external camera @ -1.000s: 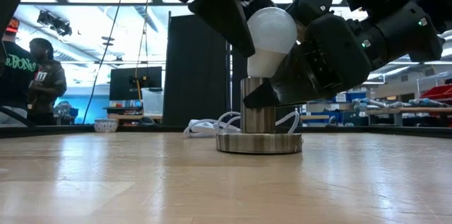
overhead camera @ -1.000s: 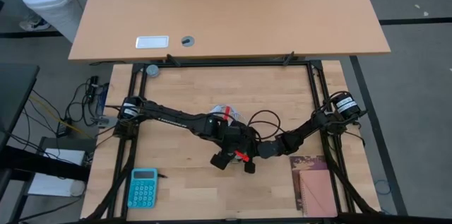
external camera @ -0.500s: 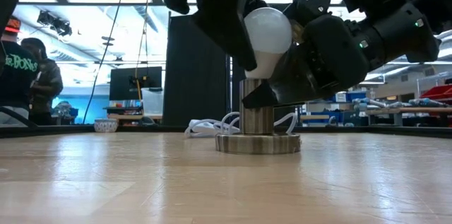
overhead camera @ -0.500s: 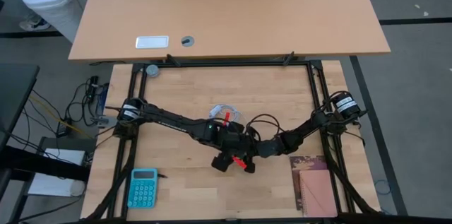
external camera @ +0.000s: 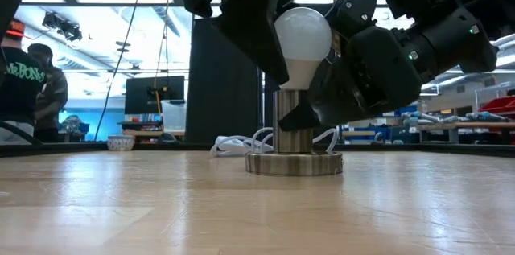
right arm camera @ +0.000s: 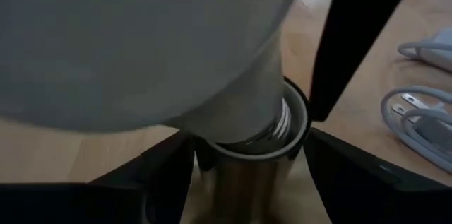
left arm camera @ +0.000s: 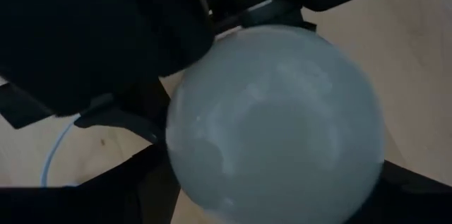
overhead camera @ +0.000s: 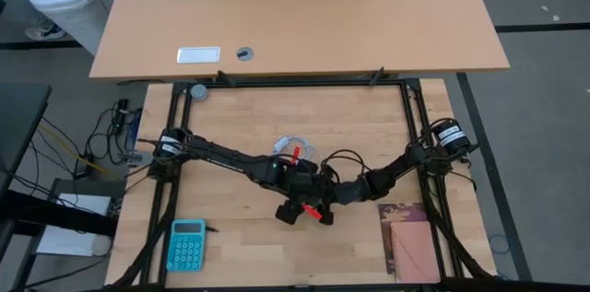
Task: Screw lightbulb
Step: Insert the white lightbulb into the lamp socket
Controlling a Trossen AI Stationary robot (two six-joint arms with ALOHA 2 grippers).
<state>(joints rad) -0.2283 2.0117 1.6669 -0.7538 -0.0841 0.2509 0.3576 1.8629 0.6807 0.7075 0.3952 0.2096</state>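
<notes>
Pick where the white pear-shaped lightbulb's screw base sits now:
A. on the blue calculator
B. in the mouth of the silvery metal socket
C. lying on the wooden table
B: the white pear-shaped lightbulb stands upright, its threaded base entering the silvery metal socket, as the right wrist view shows.

Lightbulb [external camera: 302, 39] atop socket [external camera: 294, 130]

You see a white lightbulb [external camera: 302, 36] above a silvery metal socket [external camera: 294, 149], with a white cable [external camera: 238, 143] behind. Both arms are black, with red marks. Note the turquoise calculator [overhead camera: 187, 245], the reddish-brown booklet [overhead camera: 410, 241] and the pale wood-grain table [overhead camera: 249, 126].
</notes>
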